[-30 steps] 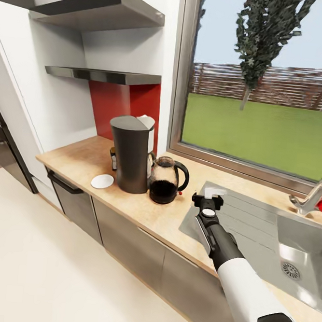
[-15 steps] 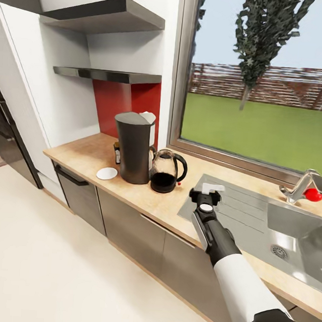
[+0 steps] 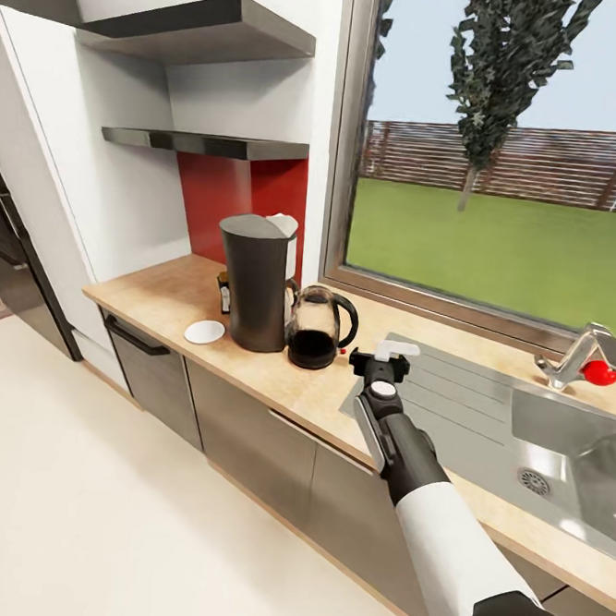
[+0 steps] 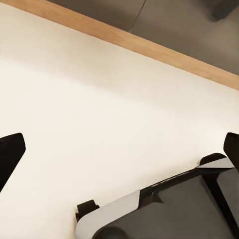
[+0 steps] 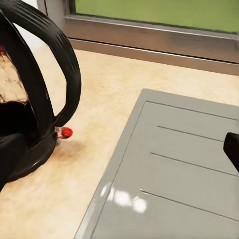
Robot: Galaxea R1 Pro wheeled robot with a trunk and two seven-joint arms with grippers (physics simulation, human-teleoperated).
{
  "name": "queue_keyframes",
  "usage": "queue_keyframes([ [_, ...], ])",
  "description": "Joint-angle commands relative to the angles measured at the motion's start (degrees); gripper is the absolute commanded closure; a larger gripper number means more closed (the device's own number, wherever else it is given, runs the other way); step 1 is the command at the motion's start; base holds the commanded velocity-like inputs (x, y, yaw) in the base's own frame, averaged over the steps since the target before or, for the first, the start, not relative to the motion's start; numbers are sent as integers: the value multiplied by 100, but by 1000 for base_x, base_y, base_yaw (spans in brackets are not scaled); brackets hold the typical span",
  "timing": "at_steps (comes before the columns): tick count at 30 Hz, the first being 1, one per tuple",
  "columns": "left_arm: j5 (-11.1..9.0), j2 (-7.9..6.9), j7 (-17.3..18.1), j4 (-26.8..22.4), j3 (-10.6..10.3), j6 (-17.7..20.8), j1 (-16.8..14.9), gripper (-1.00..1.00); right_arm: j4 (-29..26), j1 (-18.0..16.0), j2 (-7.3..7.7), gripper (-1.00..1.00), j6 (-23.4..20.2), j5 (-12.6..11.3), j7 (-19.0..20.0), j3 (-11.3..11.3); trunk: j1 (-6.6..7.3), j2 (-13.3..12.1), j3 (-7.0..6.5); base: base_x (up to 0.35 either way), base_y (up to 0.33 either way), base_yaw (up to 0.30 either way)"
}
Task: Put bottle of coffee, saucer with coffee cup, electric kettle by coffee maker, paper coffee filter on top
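Kitchen worktop of light wood (image 3: 160,301): your right gripper (image 3: 379,354) hovers, jaws apart, empty, beside the glass kettle (image 3: 318,327). Kettle, white saucer (image 3: 204,331) and small dark jar (image 3: 224,294) flank the tall dark coffee maker (image 3: 257,282).

Right arm (image 3: 439,531) — white upper segment, black forearm — extended forward and up from the lower right of the head view, wrist straight. Right gripper (image 3: 378,355) at its end, jaws spread apart, nothing between them; one dark fingertip (image 5: 232,149) at the edge of the right wrist view. Left gripper's dark fingertips (image 4: 10,154) — set wide apart, pointing downward.
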State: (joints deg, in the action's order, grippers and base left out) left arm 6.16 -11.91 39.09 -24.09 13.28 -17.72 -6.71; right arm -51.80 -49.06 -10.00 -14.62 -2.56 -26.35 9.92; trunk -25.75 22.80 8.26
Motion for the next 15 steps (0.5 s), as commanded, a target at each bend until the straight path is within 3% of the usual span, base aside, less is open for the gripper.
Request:
queue_keyframes([
  [1,60,4,29,0,46,-30,-6,-100,7,-4,0,-100,-27,-26,-34,11,-3,12,12,0,0,0],
  [15,60,4,29,1,45,-30,-6,-100,16,246,0,-100,5,-23,-28,7,-3,12,12,0,0,0],
])
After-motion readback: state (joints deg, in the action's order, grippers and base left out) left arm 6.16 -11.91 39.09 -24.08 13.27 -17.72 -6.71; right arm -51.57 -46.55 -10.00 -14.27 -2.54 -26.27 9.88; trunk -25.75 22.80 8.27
